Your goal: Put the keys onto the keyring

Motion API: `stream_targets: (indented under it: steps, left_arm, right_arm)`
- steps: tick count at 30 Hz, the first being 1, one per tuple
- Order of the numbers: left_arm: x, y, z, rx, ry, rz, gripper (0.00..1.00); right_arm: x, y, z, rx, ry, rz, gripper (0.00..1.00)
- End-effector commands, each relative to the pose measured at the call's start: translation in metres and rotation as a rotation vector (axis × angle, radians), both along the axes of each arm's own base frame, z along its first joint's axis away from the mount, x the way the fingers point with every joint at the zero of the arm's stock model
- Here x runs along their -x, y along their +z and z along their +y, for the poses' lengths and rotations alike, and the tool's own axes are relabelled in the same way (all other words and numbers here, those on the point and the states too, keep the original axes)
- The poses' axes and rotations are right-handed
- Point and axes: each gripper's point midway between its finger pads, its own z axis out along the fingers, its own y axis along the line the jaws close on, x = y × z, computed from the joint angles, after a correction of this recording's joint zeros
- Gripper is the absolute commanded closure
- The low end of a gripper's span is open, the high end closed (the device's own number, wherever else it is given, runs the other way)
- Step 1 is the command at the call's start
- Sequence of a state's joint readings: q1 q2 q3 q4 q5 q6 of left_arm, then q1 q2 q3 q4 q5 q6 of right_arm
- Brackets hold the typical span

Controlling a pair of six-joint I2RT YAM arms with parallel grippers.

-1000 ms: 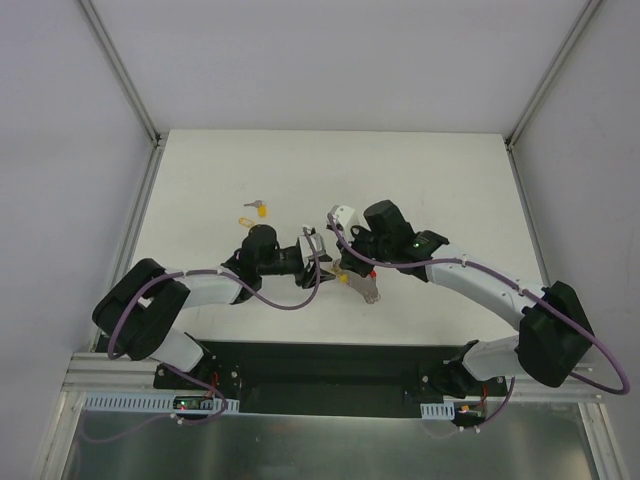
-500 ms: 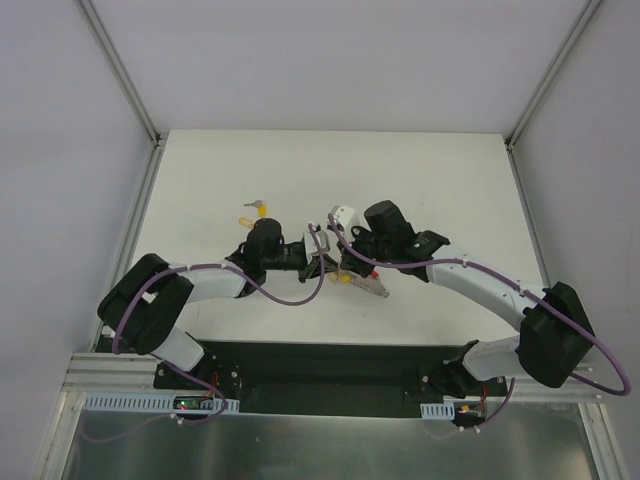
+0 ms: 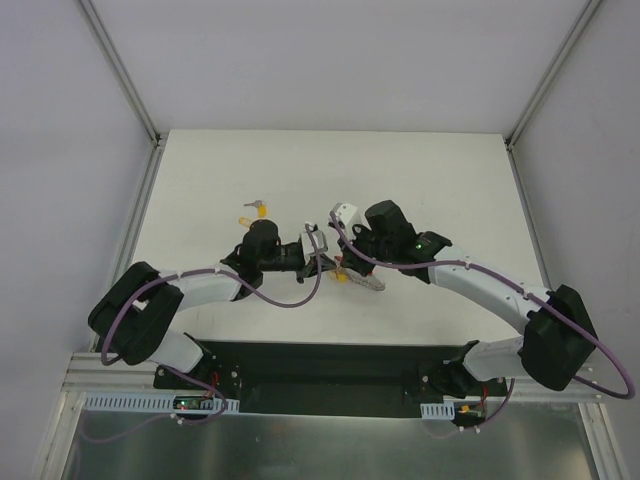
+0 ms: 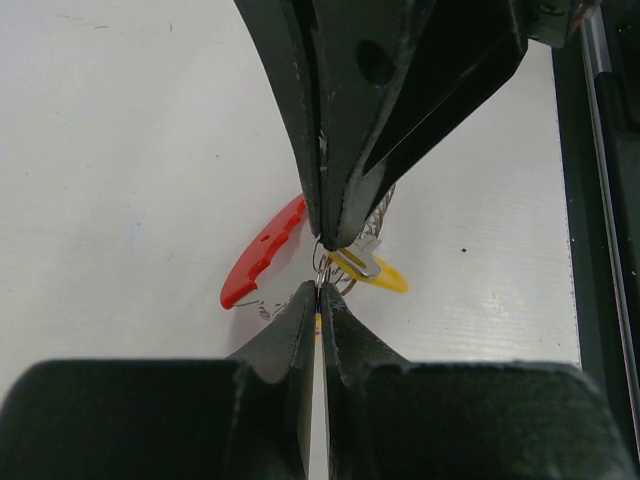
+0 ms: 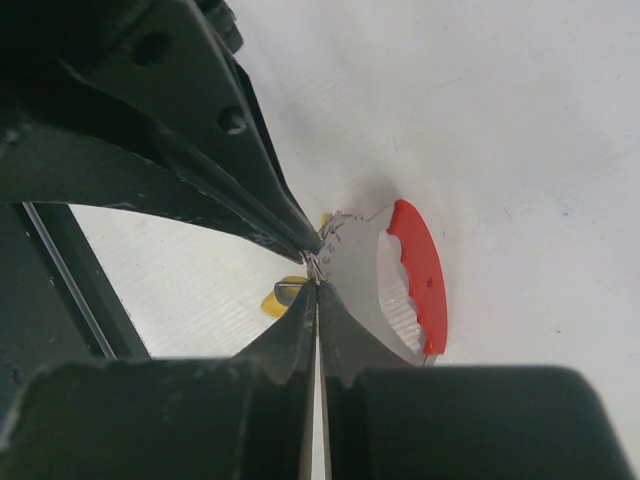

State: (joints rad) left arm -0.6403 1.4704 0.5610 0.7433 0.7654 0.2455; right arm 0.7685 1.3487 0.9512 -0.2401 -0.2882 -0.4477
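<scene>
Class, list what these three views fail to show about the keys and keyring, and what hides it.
- Top view: the two loose keys are too small to show their holes.
- Left wrist view: the right fingers cover most of the strap of the keyring.
- Right wrist view: the left fingers and right fingers hide whether the yellow key is threaded.

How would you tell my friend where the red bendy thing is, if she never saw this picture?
Find the white table, then the middle of it, where the left gripper and right gripper meet tip to tip. Right beside those tips is the keyring's red curved loop. It is the only red thing there; the little key next to it has a yellow head.
</scene>
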Motion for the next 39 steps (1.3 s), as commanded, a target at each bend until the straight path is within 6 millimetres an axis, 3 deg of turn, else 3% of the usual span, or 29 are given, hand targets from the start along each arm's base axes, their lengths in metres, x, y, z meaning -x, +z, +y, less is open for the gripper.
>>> stream_targets:
  steps: [1, 10, 19, 22, 25, 26, 28, 29, 32, 35, 39]
  left_arm:
    - [0.001, 0.025, 0.009, 0.045, 0.050, -0.067, 1.00]
    - [0.010, 0.048, 0.012, 0.082, 0.107, -0.156, 1.00]
    - [0.013, 0.044, 0.008, 0.083, 0.134, -0.168, 1.00]
    - [0.011, 0.043, 0.008, 0.080, 0.145, -0.162, 1.00]
    - [0.009, 0.045, 0.009, 0.084, 0.158, -0.163, 1.00]
    - [0.008, 0.045, 0.009, 0.083, 0.169, -0.160, 1.00]
    - [0.007, 0.046, 0.010, 0.085, 0.176, -0.160, 1.00]
    - [0.007, 0.046, 0.010, 0.086, 0.180, -0.155, 1.00]
    - [0.006, 0.048, 0.009, 0.092, 0.189, -0.147, 1.00]
    - [0.006, 0.053, 0.009, 0.103, 0.200, -0.144, 1.00]
    - [0.005, 0.059, 0.010, 0.115, 0.212, -0.147, 1.00]
  right_arm:
    - [-0.010, 0.009, -0.012, -0.005, -0.118, -0.016, 0.99]
    - [-0.009, -0.003, -0.017, -0.055, -0.195, 0.143, 0.99]
    - [-0.002, 0.003, -0.007, -0.105, -0.146, 0.180, 0.99]
    - [-0.003, 0.008, -0.013, -0.124, -0.150, 0.143, 0.87]
    - [-0.003, 0.009, -0.023, -0.145, -0.159, 0.107, 0.70]
    - [-0.004, 0.019, -0.023, -0.182, -0.152, 0.068, 0.63]
    - [0.005, 0.019, -0.023, -0.220, -0.120, 0.066, 0.58]
    - [0.005, 0.030, -0.018, -0.275, -0.097, 0.036, 0.54]
    - [0.017, 0.035, -0.007, -0.364, -0.053, 0.074, 0.50]
    - [0.014, 0.045, 0.003, -0.445, -0.043, 0.064, 0.49]
    - [0.006, 0.041, 0.010, -0.469, -0.064, 0.086, 0.50]
